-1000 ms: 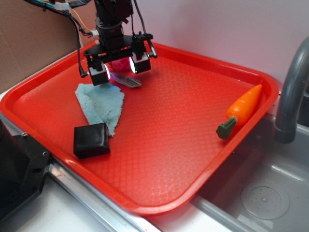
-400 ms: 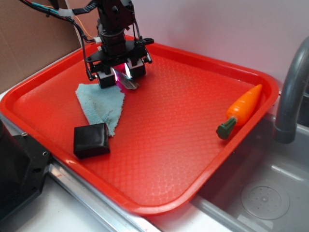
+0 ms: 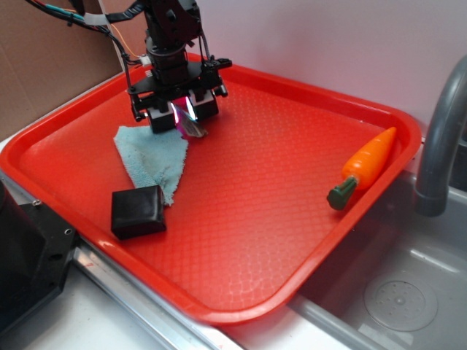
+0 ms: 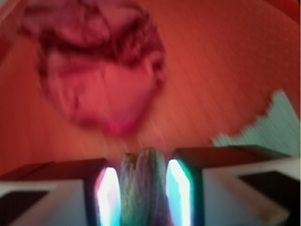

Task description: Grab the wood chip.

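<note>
The wood chip (image 4: 142, 190), a rough grey-brown sliver, stands pinched between the two lit fingers in the wrist view. In the exterior view only its tip (image 3: 194, 130) pokes out below the gripper (image 3: 182, 117), low over the far left of the red tray (image 3: 241, 310). My gripper (image 4: 143, 172) is shut on the chip, with both pads pressed against its sides. The red wadded cloth ball (image 4: 94, 66) lies just beyond the fingers, apart from them.
A light blue towel piece (image 3: 153, 157) lies right beside the gripper on its near side. A black block (image 3: 139, 211) sits near the tray's front left edge. A toy carrot (image 3: 365, 166) rests at the right rim. A grey faucet (image 3: 438, 131) and sink (image 3: 394, 292) are to the right.
The gripper came down from its open stance over the chip and its fingers shut onto the chip. Since 0.4 s ago it has barely moved.
</note>
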